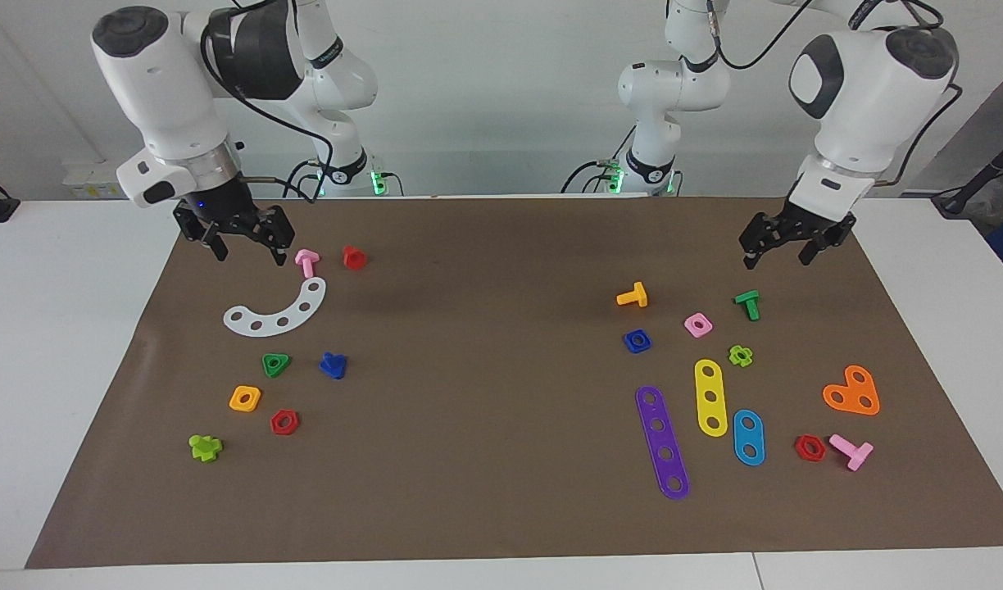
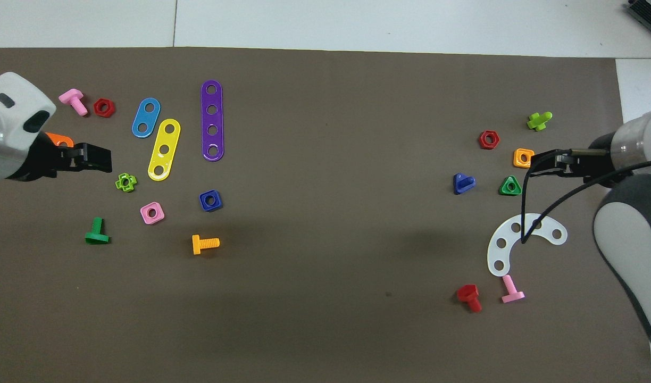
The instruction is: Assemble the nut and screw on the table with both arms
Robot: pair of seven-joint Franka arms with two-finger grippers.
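The dark blue square nut [image 1: 637, 341] lies on the brown mat [image 1: 485, 459] toward the left arm's end, beside a pink square nut [image 1: 697, 324]; it also shows in the overhead view [image 2: 210, 200]. The dark blue screw [image 1: 333, 365] lies toward the right arm's end, beside a green triangle nut [image 1: 275, 364]; it shows in the overhead view too [image 2: 464, 183]. My right gripper [image 1: 249, 252] hangs open and empty over the mat by the green triangle nut. My left gripper [image 1: 778, 256] hangs open and empty over the mat by a green bolt [image 1: 747, 305].
A white curved strip [image 1: 280, 311], a red bolt [image 1: 354, 257], an orange nut [image 1: 245, 398] and a red nut [image 1: 284, 422] lie around the screw. An orange bolt [image 1: 633, 296], purple [image 1: 662, 442], yellow [image 1: 711, 397] and light blue [image 1: 748, 437] strips and an orange heart plate [image 1: 852, 392] lie around the nut.
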